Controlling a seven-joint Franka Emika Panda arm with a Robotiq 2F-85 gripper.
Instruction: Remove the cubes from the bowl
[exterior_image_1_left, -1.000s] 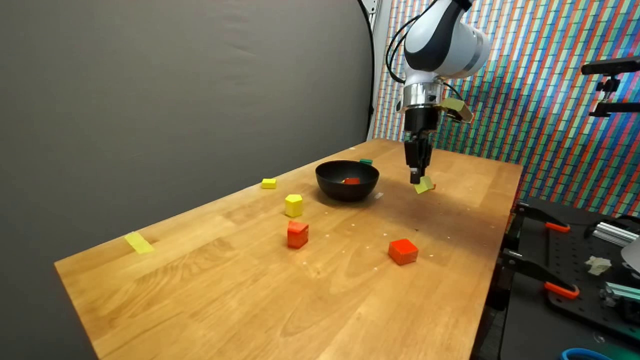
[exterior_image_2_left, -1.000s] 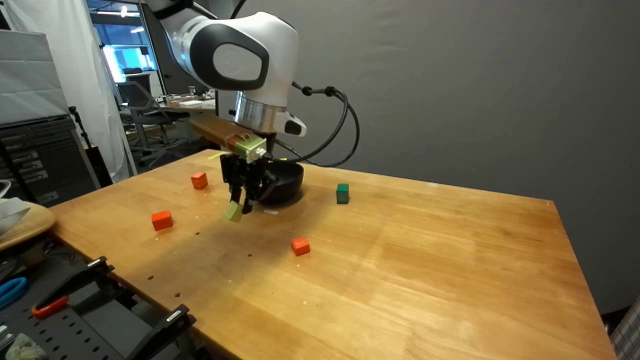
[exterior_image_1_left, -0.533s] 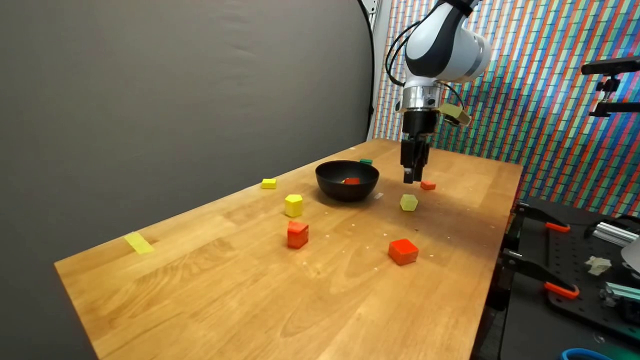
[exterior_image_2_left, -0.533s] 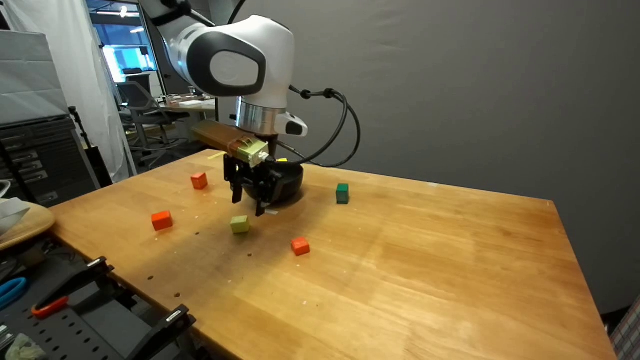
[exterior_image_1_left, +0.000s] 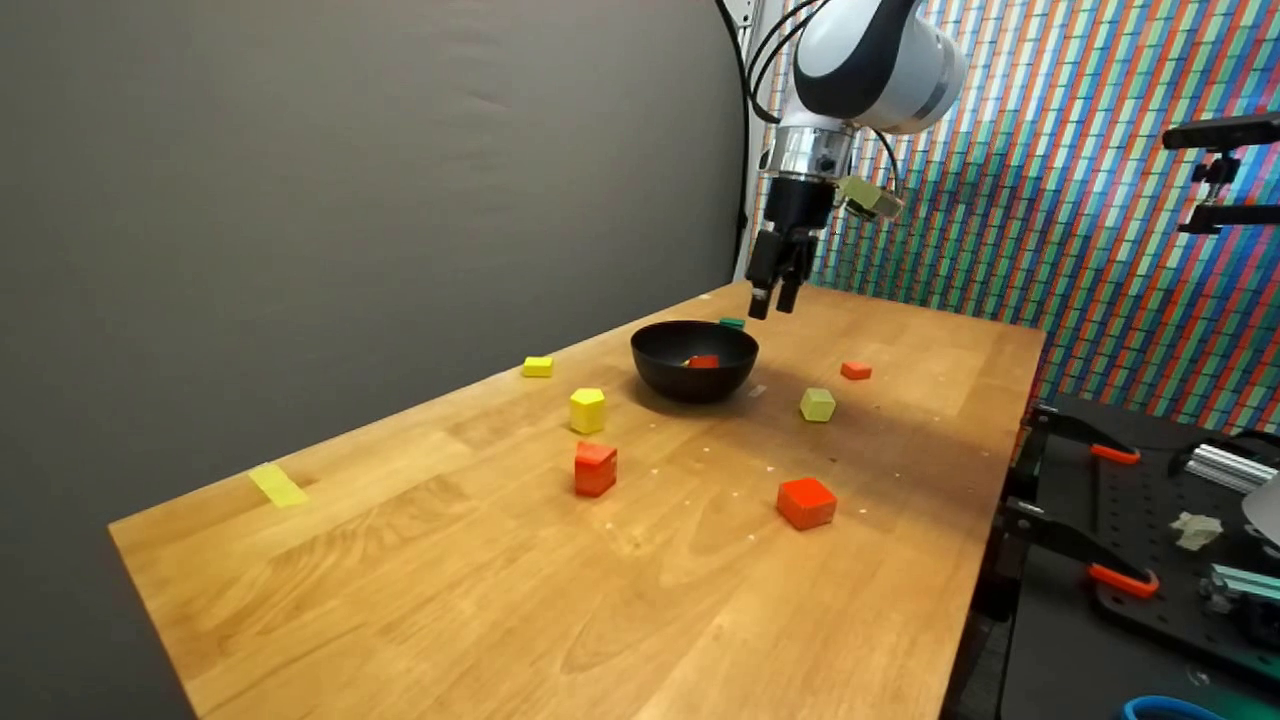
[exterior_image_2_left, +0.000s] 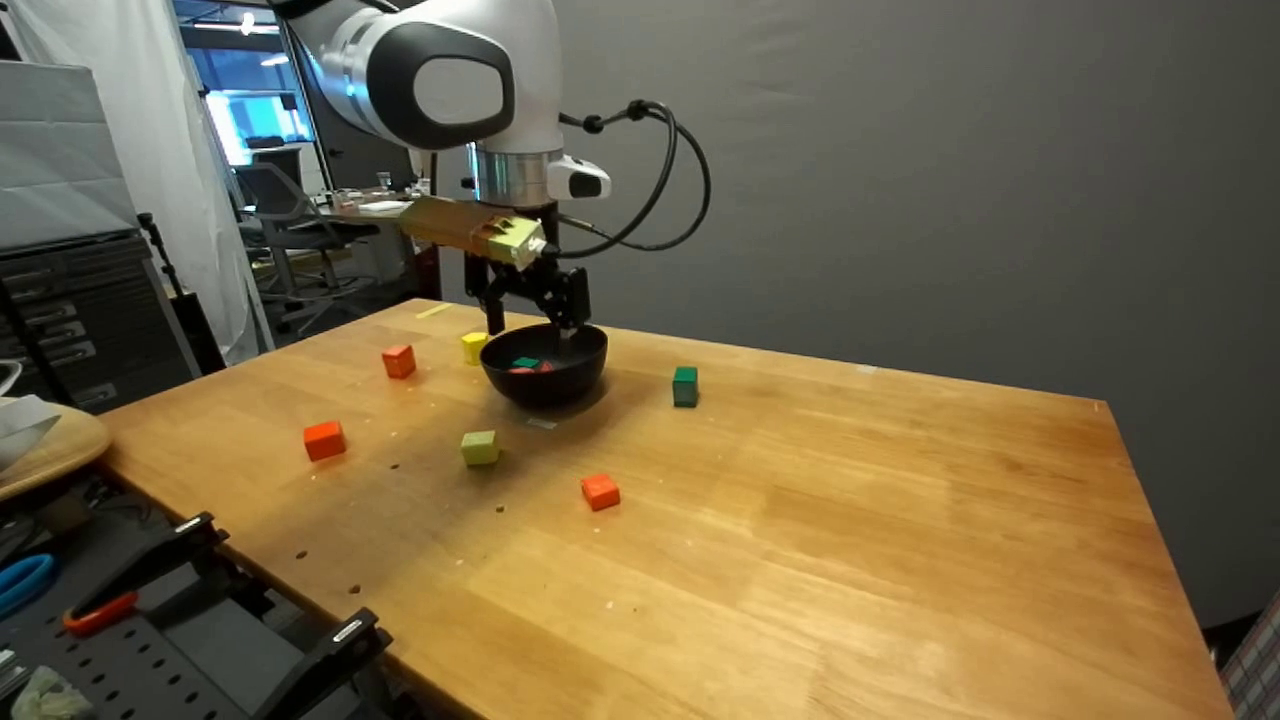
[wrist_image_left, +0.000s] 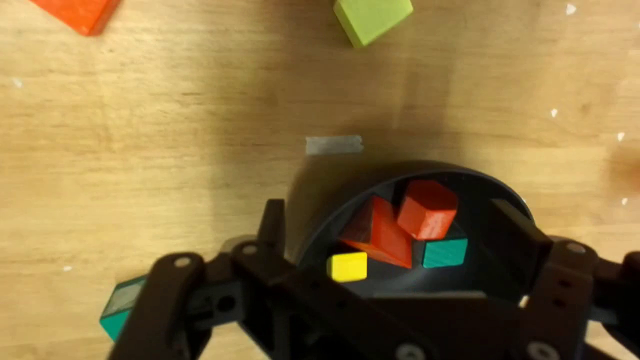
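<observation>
The black bowl (exterior_image_2_left: 545, 390) stands upright on the table. In the wrist view it holds a red block (wrist_image_left: 428, 210), a red wedge-shaped block (wrist_image_left: 385, 235), a yellow block (wrist_image_left: 347, 266) and a green block (wrist_image_left: 445, 252); my gripper hides part of its near side. My gripper (exterior_image_2_left: 534, 332) hangs above the bowl, open, its fingers wide apart and nothing held. On the table in front of the bowl lies a yellow-green cube (exterior_image_2_left: 480, 448). Other cubes stand around on the table: red ones (exterior_image_1_left: 595, 470), yellow ones (exterior_image_1_left: 587, 411) and a green one (exterior_image_2_left: 685, 387).
A flat yellow strip (exterior_image_1_left: 278, 485) is stuck near the table's edge. A small grey tape piece (wrist_image_left: 334, 144) lies beside the bowl. Clamps (exterior_image_1_left: 1085, 430) with orange tips sit along one table side. A grey backdrop (exterior_image_1_left: 400, 200) rises behind the table.
A second ago my gripper was shut on the yellow-green cube. It has let go, and the cube now rests on the table. The opened gripper has risen and moved over toward the bowl.
</observation>
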